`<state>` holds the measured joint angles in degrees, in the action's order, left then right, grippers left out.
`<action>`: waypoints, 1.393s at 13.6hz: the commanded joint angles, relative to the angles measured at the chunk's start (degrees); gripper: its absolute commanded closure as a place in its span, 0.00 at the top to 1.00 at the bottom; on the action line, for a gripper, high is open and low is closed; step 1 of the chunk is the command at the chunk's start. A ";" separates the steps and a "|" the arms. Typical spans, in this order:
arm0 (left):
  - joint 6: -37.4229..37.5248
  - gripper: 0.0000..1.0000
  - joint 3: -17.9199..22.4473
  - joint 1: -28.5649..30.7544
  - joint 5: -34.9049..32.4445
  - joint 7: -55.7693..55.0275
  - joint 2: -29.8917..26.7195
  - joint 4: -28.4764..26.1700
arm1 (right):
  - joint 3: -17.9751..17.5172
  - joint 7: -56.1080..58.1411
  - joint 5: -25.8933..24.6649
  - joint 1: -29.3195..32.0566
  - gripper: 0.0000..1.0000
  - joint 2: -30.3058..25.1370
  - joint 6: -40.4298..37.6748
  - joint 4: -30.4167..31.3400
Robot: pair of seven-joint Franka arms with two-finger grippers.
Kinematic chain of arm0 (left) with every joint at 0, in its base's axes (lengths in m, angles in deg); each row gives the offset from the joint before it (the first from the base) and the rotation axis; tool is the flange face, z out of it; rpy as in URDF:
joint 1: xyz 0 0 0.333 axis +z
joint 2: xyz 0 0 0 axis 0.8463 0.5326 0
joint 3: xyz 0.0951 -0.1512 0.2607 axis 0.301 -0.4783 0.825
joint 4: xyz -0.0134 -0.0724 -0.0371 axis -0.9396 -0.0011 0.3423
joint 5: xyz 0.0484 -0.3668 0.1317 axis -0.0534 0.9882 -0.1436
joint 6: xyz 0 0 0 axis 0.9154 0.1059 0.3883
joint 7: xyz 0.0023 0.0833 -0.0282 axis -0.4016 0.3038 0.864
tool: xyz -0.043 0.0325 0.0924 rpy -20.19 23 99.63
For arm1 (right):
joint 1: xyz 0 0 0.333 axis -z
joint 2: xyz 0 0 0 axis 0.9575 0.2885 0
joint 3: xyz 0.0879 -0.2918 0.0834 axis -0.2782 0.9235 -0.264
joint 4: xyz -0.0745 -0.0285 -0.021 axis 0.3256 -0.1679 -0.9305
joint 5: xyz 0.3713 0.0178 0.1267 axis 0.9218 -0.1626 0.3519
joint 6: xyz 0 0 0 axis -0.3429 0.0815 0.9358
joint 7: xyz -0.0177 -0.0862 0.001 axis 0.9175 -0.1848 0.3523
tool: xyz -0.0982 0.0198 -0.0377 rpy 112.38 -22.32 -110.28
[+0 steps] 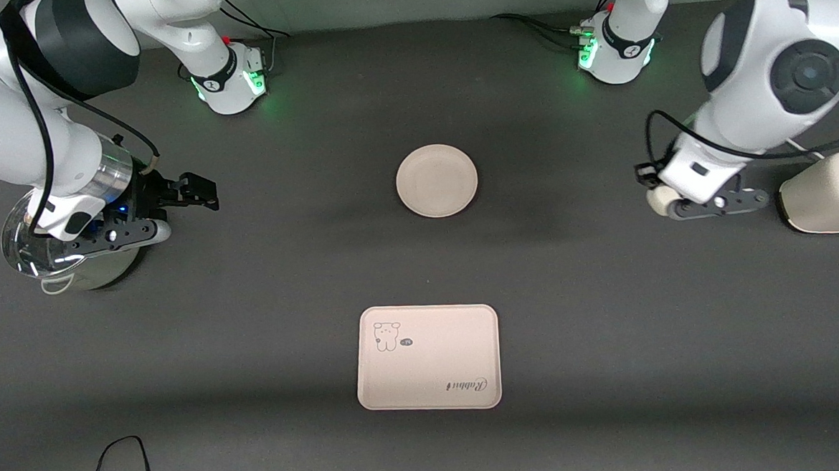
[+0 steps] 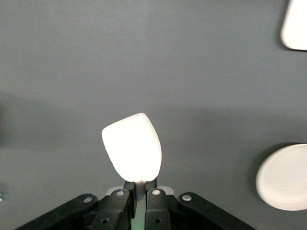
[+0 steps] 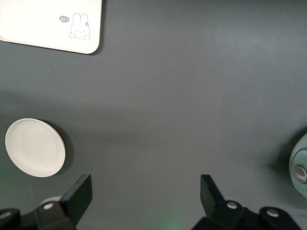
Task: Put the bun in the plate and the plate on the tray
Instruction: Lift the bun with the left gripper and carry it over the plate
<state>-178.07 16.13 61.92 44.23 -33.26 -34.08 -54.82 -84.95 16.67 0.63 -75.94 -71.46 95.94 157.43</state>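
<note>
Tray [image 1: 428, 358] nearest camera, left pincer [image 2: 138, 188] pinching bun [image 2: 133, 149], front view half-hiding it

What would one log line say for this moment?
left gripper: shut on bun, in air | right gripper: open, waiting | plate: empty | tray: empty

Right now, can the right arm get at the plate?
Probably yes. The right claw is open and holds nothing, and bare table lies between it and the plate; the left claw, shut on the bun, is off to the side.
</note>
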 commanded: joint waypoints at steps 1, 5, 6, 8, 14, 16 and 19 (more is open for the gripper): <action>0.86 0.00 -8.36 -0.59 0.86 -12.66 1.68 2.92 | 0.55 -0.55 1.26 -0.45 1.00 0.37 -0.68 -0.81; -6.33 0.00 -19.63 -3.56 2.27 -30.34 7.03 3.72 | 0.56 -0.54 1.26 -0.45 1.00 0.28 -0.77 -0.72; -8.88 0.00 -19.90 -6.27 1.92 -33.42 8.87 3.55 | 0.56 -0.46 1.26 -0.45 1.00 0.28 -0.77 -0.72; -14.58 0.00 -19.82 -11.81 -0.53 -39.22 13.53 3.20 | 0.64 -0.46 1.26 -0.45 1.00 0.28 -0.77 -0.72; -26.81 0.00 -19.64 -19.74 -12.31 -50.32 26.82 0.23 | 0.56 -0.55 1.26 -0.45 1.00 0.28 -0.77 -0.72; -30.77 0.00 -19.64 -19.66 -12.59 -50.32 27.17 -3.64 | 0.56 -0.63 1.26 -0.45 1.00 0.28 -0.77 -0.72; -35.52 0.00 -19.47 -21.41 -12.59 -51.28 28.05 -8.13 | 0.38 -0.81 1.52 -0.63 1.00 0.20 -0.68 -0.63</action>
<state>-210.69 -4.04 42.08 32.58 -82.34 -4.47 -59.64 -84.84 16.67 0.69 -75.96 -71.40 95.84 157.47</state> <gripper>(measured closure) 0.894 0.000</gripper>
